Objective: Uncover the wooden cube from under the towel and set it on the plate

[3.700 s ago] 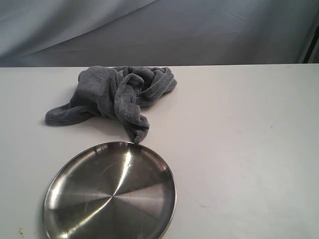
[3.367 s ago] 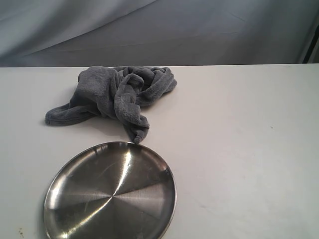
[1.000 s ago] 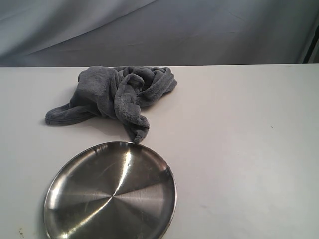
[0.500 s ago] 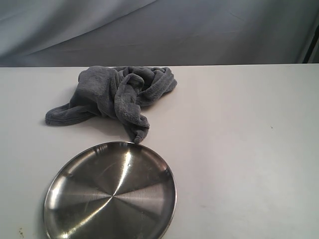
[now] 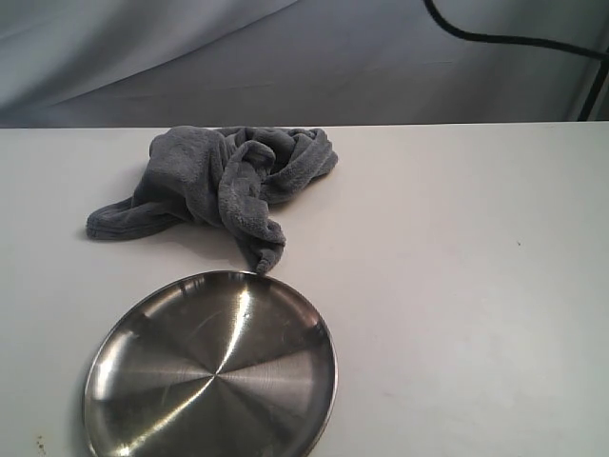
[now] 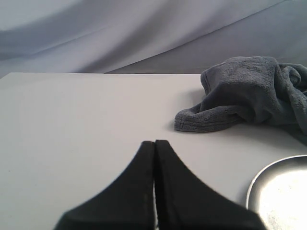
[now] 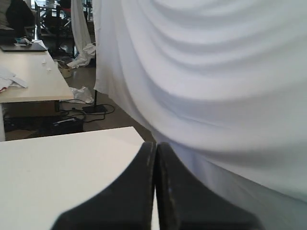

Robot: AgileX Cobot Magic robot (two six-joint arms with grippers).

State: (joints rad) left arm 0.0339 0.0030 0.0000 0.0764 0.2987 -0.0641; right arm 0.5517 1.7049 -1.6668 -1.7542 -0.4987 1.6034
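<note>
The grey-blue fleece towel [image 5: 224, 181] lies bunched on the white table, behind the shiny steel plate [image 5: 211, 367]. No wooden cube shows; it is hidden. My left gripper [image 6: 155, 142] is shut with nothing in it, low over bare table, with the towel [image 6: 249, 93] ahead and to one side and the plate rim [image 6: 276, 191] close by. My right gripper [image 7: 155, 143] is shut and empty too, facing the table's corner and a white curtain [image 7: 206, 72]. Neither gripper appears in the exterior view.
A black cable [image 5: 504, 38] crosses the top right of the exterior view, in front of the grey backdrop. The table's far edge [image 5: 457, 124] runs behind the towel. Beyond the table corner, the right wrist view shows a desk [image 7: 29, 72] and floor clutter.
A black cable has come into the top right of the exterior view. The towel and plate have not moved.
</note>
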